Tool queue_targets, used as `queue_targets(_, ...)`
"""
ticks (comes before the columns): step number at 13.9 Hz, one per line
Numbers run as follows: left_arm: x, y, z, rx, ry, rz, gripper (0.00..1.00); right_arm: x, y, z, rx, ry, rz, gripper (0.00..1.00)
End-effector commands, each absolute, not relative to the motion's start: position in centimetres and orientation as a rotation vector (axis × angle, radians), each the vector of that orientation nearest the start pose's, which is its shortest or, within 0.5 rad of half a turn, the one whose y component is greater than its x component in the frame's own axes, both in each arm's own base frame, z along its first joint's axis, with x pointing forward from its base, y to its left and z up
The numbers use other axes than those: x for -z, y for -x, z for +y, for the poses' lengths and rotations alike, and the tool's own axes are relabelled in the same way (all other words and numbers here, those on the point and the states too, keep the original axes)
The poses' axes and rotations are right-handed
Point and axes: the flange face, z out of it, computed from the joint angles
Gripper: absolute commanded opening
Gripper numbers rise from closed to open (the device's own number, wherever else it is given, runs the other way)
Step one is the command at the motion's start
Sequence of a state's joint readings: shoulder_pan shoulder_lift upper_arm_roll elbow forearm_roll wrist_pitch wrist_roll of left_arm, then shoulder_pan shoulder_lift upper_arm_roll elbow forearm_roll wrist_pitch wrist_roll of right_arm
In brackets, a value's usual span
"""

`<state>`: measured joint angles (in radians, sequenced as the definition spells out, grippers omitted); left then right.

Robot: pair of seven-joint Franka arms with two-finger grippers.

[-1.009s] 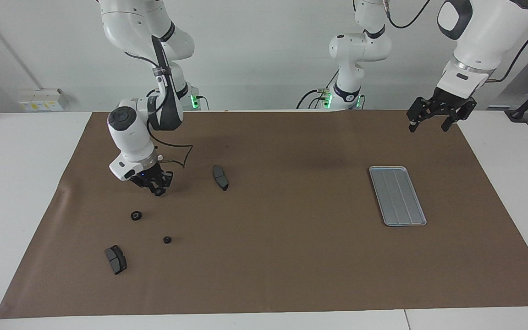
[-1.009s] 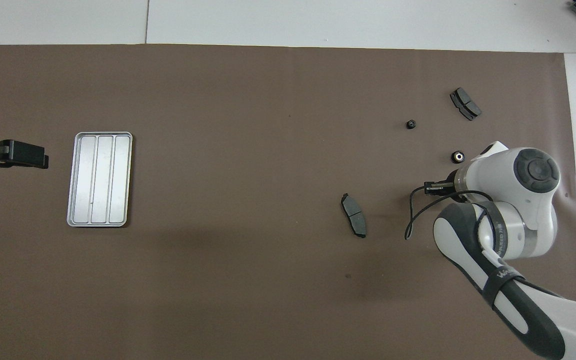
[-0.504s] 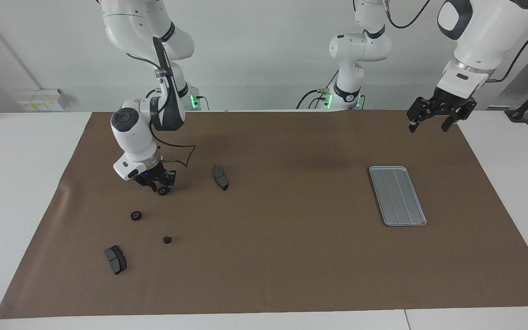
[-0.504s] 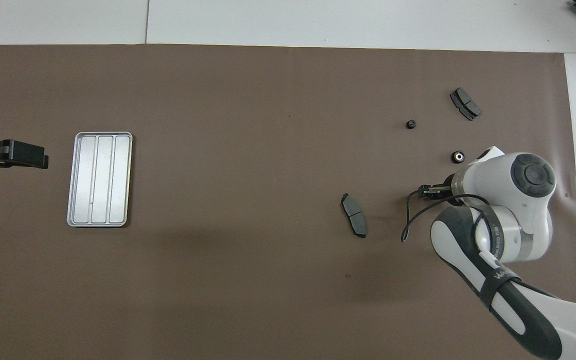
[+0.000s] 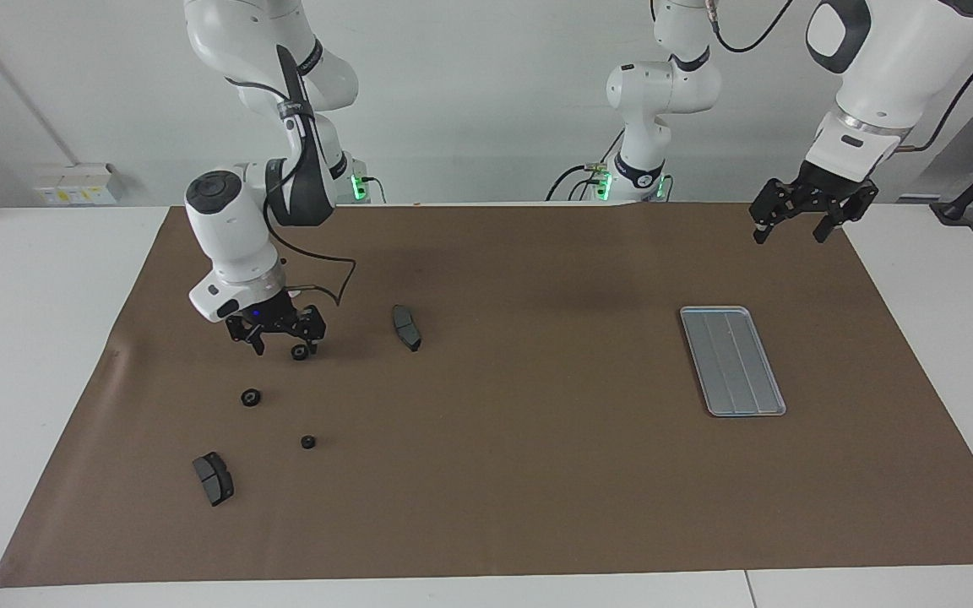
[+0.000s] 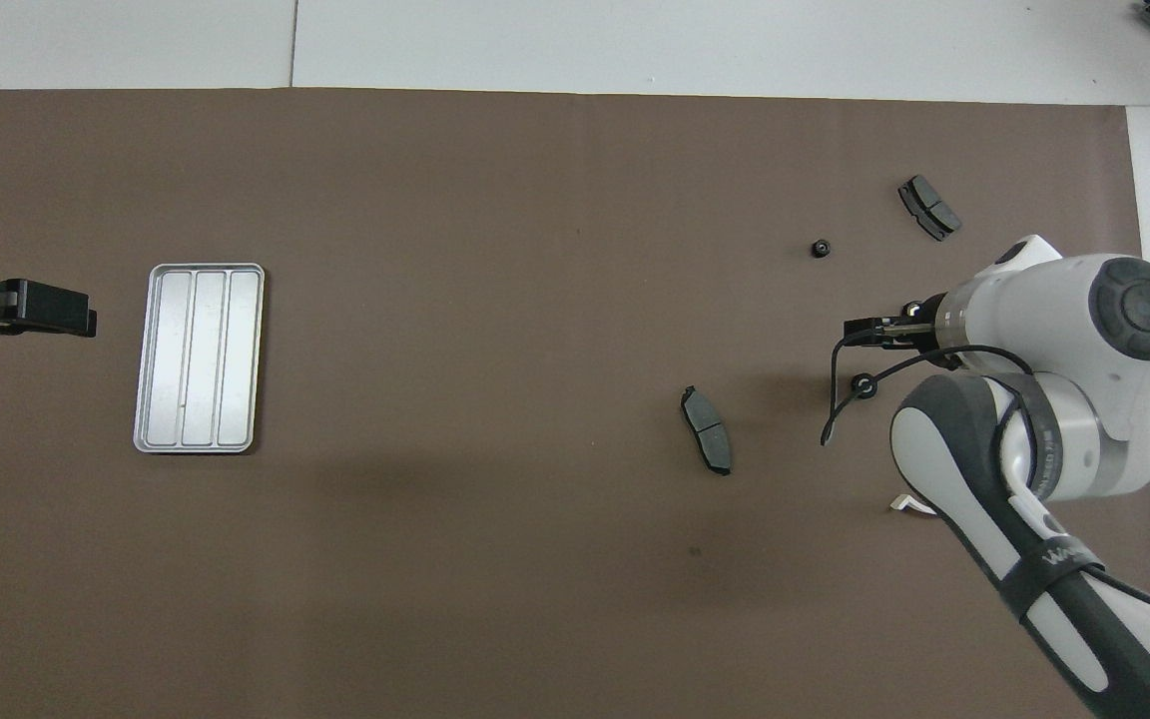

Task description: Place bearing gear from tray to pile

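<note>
3 bearing gears now lie on the brown mat [image 5: 537, 473] at the right arm's end of the desk, and the newest one is what has changed. A second ago the right gripper [image 5: 278, 338] was down on the mat with its fingers pinched on that gear; now the fingers stand apart and the gripper has lifted a little and drawn toward the desk's end edge. The freed gear [image 5: 300, 352] sits on its own on the mat, just beside one fingertip and touching nothing that I can see. In the overhead view it shows clear of the arm, under the loop of the gripper's cable.

Around it lies the pile: 2 more gears, the second gear [image 5: 251, 397] and the third gear [image 5: 307, 442], both farther from the robots, plus 2 dark brake pads. The first pad [image 5: 406, 327] lies toward the middle of the desk, and the second pad [image 5: 213, 478] lies nearer the desk's front edge.

My reading is that this delivery is finished. The tray [image 5: 769, 405], well apart at the left arm's end, shows only its bare ridges, so no gear looks left to fetch. The left gripper [image 5: 799, 221] waits with its fingers apart above the mat's corner by its own base, unmoved.
</note>
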<state>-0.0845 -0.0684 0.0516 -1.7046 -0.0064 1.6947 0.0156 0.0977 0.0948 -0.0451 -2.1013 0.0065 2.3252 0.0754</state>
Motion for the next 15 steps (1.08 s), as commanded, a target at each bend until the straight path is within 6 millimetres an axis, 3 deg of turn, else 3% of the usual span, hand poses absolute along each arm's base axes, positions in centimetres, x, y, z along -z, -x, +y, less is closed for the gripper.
queue_targets(1,-61.5,-53.7,-1.8,0.087,3.162,0.061,1.00,-45.2,-57.5,2.3,0.172,3.124,0.075,1.00)
queue_targets(7,-61.5,-53.7,-1.7,0.087,3.162,0.059,1.00,-56.2,-56.6,0.1,0.069,3.129,0.127,1.00)
queue_targets(10,-61.5,-53.7,-1.8,0.087,3.162,0.063,1.00,-60.5,-56.0,-0.9,0.028,3.155,0.139,1.00)
queue_targets(13,-61.5,-53.7,-1.8,0.087,3.162,0.063,1.00,-62.4,-55.0,-1.3,0.013,3.154,0.150,1.00)
queue_targets(15,-61.5,-53.7,-1.8,0.087,3.162,0.061,1.00,-62.1,-53.2,-1.6,-0.040,3.151,0.169,1.00)
